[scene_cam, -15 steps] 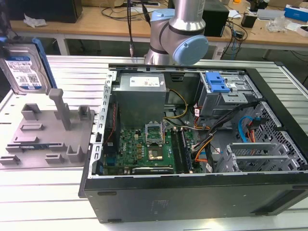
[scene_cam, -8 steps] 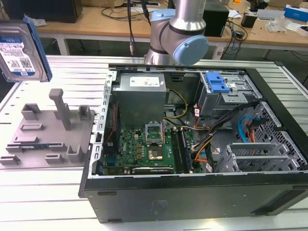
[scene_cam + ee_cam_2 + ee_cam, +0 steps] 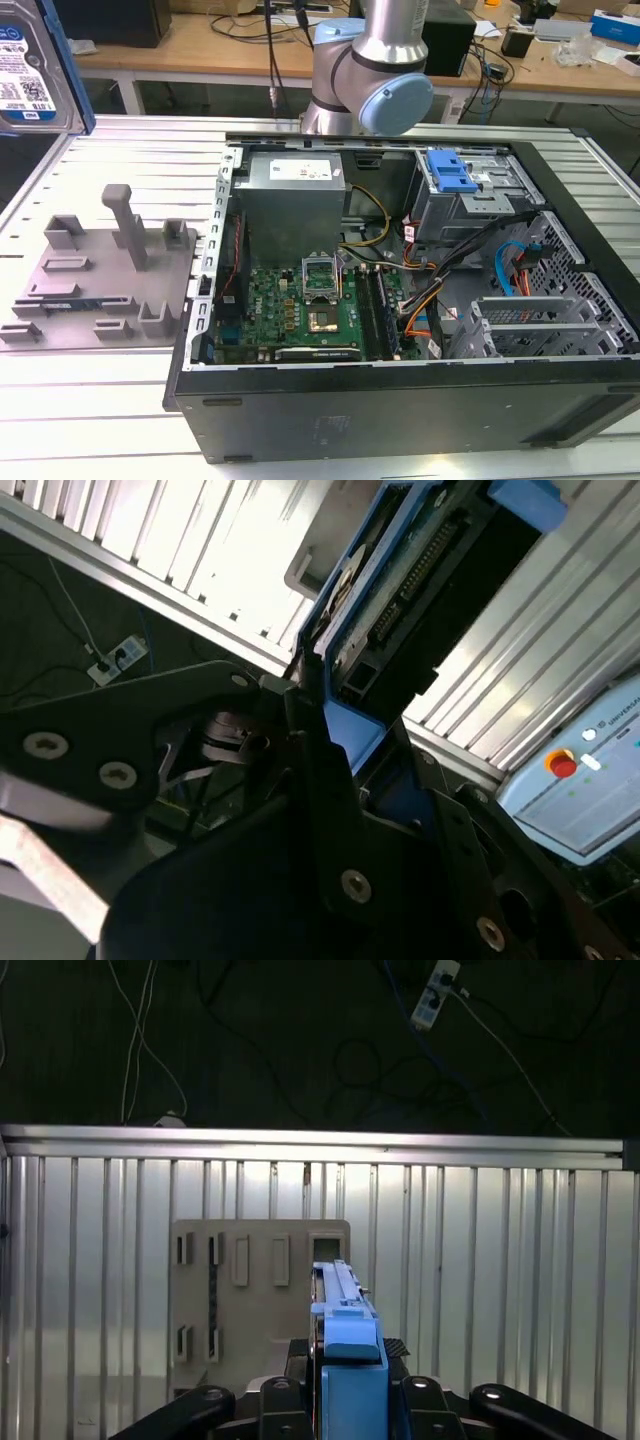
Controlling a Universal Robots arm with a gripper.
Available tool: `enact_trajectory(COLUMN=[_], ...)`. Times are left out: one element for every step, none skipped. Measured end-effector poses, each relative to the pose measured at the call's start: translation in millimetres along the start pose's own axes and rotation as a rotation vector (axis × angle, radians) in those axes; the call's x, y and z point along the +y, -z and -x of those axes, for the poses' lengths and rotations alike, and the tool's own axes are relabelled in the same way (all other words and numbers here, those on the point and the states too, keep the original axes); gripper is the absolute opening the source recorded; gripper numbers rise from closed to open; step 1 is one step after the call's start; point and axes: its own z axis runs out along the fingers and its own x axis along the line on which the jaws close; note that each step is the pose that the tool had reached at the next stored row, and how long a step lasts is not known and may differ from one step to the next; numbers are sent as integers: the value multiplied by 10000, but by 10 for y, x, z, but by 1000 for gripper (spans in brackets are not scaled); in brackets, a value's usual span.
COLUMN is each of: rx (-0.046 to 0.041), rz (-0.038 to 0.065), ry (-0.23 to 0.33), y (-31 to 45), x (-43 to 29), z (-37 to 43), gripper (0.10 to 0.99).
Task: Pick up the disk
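Ribbed aluminium slats make up the desk [image 3: 120, 400], and wooden workbenches [image 3: 200, 45] strewn with cables stand behind it. An open black computer case [image 3: 400, 400] lies on its side on the slats, showing a green motherboard [image 3: 300, 310], a grey power supply [image 3: 290, 200] and a blue drive-cage bracket [image 3: 450, 172]. Beside the case, toward the exterior view's left, sits the grey fixture [image 3: 110, 270] with its upright posts. The arm's silver and blue joint [image 3: 375, 85] rises behind the case.

The claw [image 3: 345, 1385] is clamped on the disk [image 3: 340, 1300], its black fingers [image 3: 285, 1400] pressed against the blue side rails on either side. In the first wrist view the disk stands edge-on between them, pointing away from the claw, with the fixture lying flat on the slats well beyond it. In the second wrist view the disk [image 3: 400, 590] reaches out from the claw [image 3: 335, 740], its connector edge and a blue rail visible, with slats behind it and a pendant with a red button [image 3: 590, 780] off to one side. In the exterior view the disk [image 3: 30, 65] hangs lifted clear of the desk, high above the fixture, its blue-and-white label facing the camera
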Motion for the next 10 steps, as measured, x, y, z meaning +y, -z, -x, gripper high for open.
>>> enact_trajectory(rx=[-1, -1, -1, -1, -2, -2, -3, -3, -3, -3], rz=[0, -1, -1, 0, 0, 0, 0, 0, 0, 0], ry=[0, 0, 0, 0, 0, 0, 0, 0, 0, 0], y=[0, 0, 0, 1, 1, 1, 0, 1, 1, 1], x=[0, 0, 0, 0, 0, 0, 0, 0, 0, 0], z=[0, 0, 0, 0, 0, 0, 0, 0, 0, 0], gripper=[369, 369, 369, 369, 369, 369, 369, 369, 369, 369])
